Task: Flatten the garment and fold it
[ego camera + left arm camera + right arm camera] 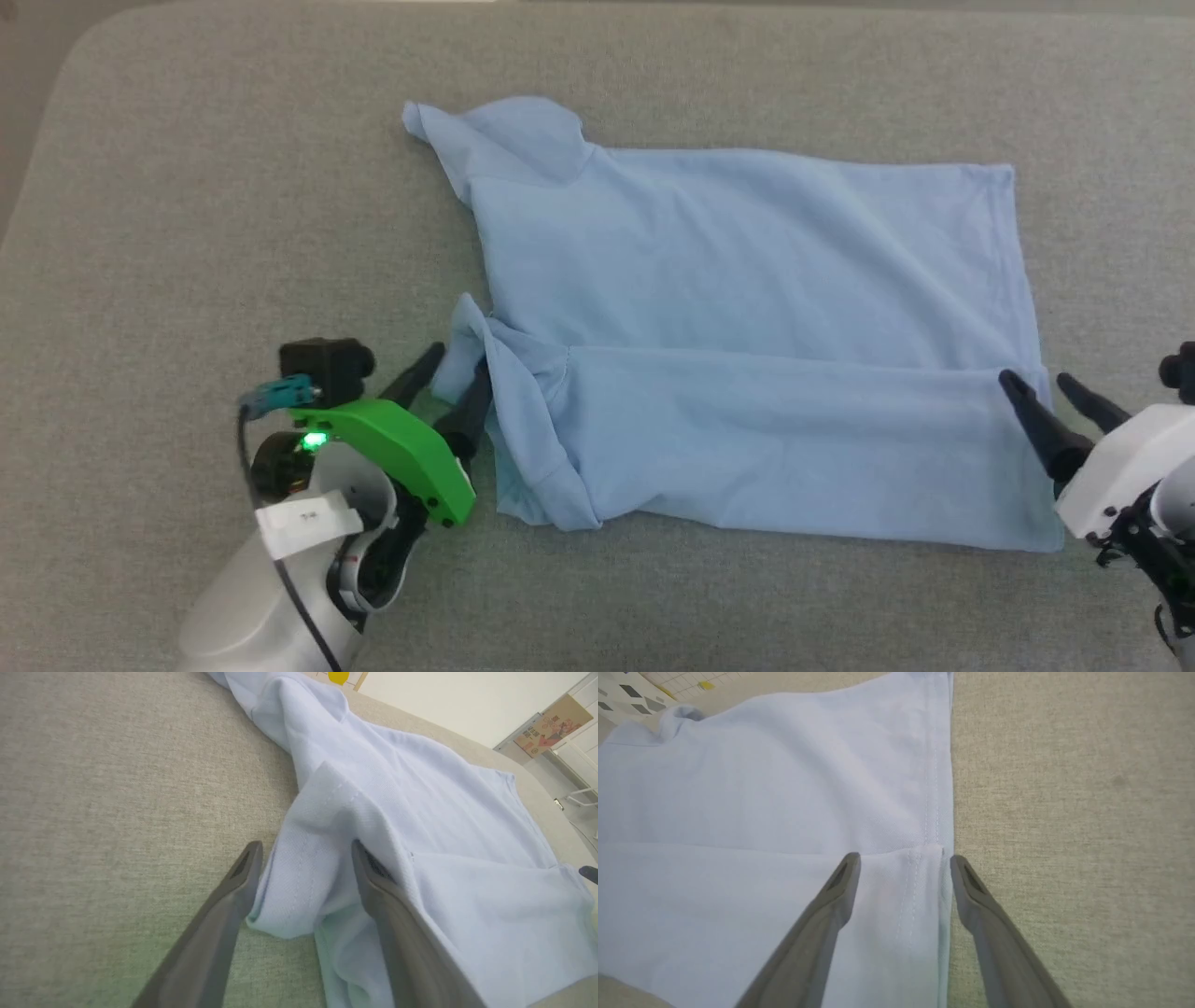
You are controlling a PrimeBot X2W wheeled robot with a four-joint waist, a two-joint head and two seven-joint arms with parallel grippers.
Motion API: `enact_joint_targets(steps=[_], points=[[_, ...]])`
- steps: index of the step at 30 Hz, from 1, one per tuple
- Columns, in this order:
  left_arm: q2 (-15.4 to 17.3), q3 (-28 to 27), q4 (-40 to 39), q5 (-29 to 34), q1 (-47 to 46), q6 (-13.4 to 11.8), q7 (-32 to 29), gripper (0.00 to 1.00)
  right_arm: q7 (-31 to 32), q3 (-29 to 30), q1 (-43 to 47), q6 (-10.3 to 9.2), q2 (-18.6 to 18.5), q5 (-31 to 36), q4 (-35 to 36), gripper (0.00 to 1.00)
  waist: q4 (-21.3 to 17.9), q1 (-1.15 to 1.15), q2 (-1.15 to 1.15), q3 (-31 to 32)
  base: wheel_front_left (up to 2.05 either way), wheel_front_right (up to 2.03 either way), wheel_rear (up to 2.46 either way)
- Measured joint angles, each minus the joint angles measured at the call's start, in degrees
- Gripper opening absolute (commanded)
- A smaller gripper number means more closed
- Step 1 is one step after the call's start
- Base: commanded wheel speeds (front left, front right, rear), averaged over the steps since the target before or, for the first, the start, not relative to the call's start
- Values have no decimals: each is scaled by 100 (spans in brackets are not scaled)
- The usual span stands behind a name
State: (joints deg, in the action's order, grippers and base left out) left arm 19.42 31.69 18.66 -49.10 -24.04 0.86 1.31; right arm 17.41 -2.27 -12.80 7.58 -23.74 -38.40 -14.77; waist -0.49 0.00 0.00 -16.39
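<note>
Nearest in the head view is the left hand [457, 364]. Its two dark fingers are spread, with a bunched sleeve [471, 341] of the garment [747, 308] standing between them. The light blue garment stretches from this hand across the grey table [233, 205] to the right hand [1036, 380], which is also open, its fingertips at the corner of a folded-over band.

In the left wrist view, the left hand [306, 847] straddles the sleeve [313, 858]. The cloth lies loose between the spread fingers and is not pinched. Beyond the fingertips the garment [420, 826] runs away and to the right.

In the right wrist view, the right hand [903, 857] is parted over the stitched hem [931, 812]. One finger is over cloth and the other is just off the edge, above bare table [1064, 812]. The garment [761, 779] spreads ahead and to that hand's left.

It looks as if the near long edge has been laid over as a first lengthwise fold, with both hands letting it rest. Next, the crumpled sleeve by the left hand probably needs tucking flat. Both hands would then take fresh grips on the far edge or on one end for the following fold.
</note>
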Motion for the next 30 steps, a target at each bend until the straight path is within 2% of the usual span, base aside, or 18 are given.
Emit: enact_joint_targets(steps=[4, 9, 14, 17, 19, 22, 25, 30], points=[[107, -201, -385, -78, 215, -202, 260, 100, -174, 245, 192, 0, -26, -48, 319, 100, 6, 0, 0, 206, 0, 0, 0], [353, -542, -1227, 14, 964, -725, 801, 100, -571, 833, 657, -1, 174, 248, 947, 100, 5, 0, 0, 476, 0, 0, 0], [413, -795, -2108, 394, 1835, -1381, 1232, 100, -1048, 1511, 1180, -1, 846, 931, 1641, 100, 8, 0, 0, 719, 0, 0, 0], [293, -1016, -2586, 747, 2331, -1629, 1316, 100, -1336, 1709, 1501, -1, 1280, 1472, 2029, 100, 12, 0, 0, 837, 0, 0, 0], [144, -1140, -2840, 1107, 2576, -1705, 1323, 100, -1502, 1818, 1656, -1, 1540, 1762, 2203, 100, 17, 0, 0, 896, 0, 0, 0], [-269, -1380, -3133, 1667, 2931, -1688, 1347, 100, -1633, 1847, 1959, -1, 1758, 2346, 2388, 100, 41, 0, 0, 984, 0, 0, 0], [-602, -1480, -3067, 2105, 3381, -1560, 1346, 100, -1726, 1867, 2240, -1, 1960, 2597, 2436, 100, 61, 0, 0, 1085, 0, 0, 0], [-1044, -1685, -2854, 2342, 3806, -1250, 1347, 100, -1795, 1886, 2503, -1, 2065, 2696, 2436, 100, 71, 0, 0, 1237, 0, 0, 0]])
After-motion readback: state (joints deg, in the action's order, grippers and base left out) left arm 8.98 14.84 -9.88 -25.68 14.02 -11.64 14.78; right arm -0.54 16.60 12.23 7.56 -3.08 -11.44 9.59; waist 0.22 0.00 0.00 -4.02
